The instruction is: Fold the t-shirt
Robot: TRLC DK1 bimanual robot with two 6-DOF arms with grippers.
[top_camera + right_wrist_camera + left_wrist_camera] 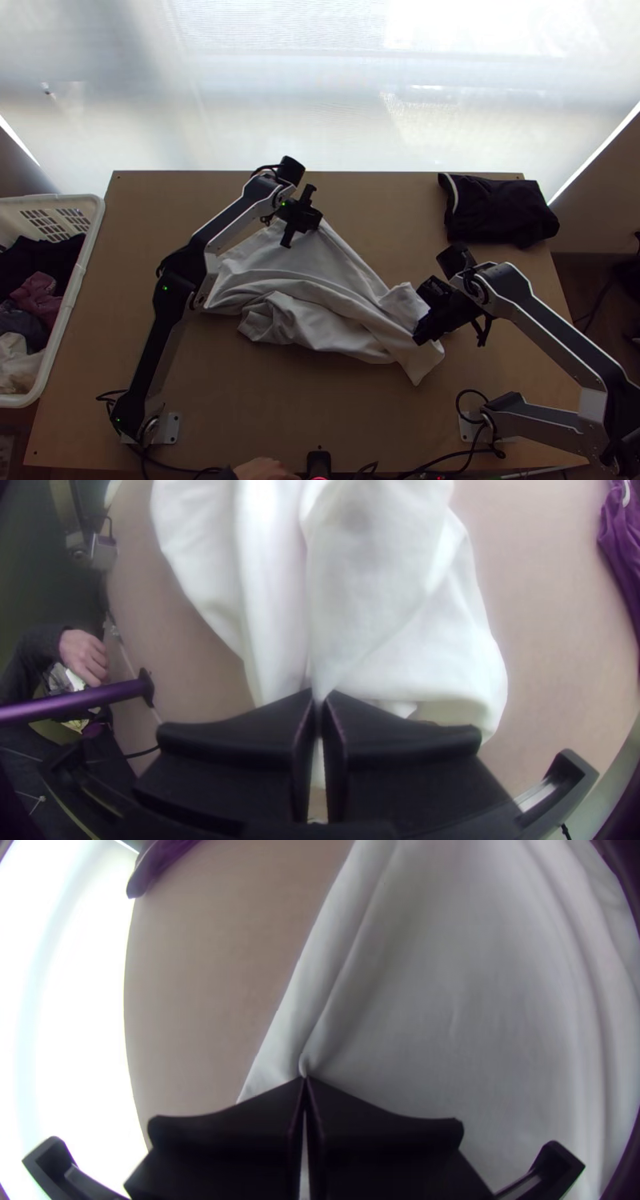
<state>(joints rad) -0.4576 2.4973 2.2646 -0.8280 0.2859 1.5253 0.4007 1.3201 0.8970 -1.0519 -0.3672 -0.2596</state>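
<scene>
The left gripper (302,218) is at the far edge of the white t-shirt (320,300), which lies bunched with long folds across the middle of the table. In the left wrist view my left gripper (305,1081) is shut on a pinch of the shirt (453,993) near its edge. The right gripper (424,324) is over the shirt's right end. In the right wrist view my right gripper (320,695) is shut on gathered cloth of the shirt (373,600), whose folds run out from the fingertips.
A dark folded garment (500,210) lies at the table's far right. A white basket (76,300) of clothes stands beyond the left edge. A person's hand (264,469) is at the near edge; cables lie near the arms' bases.
</scene>
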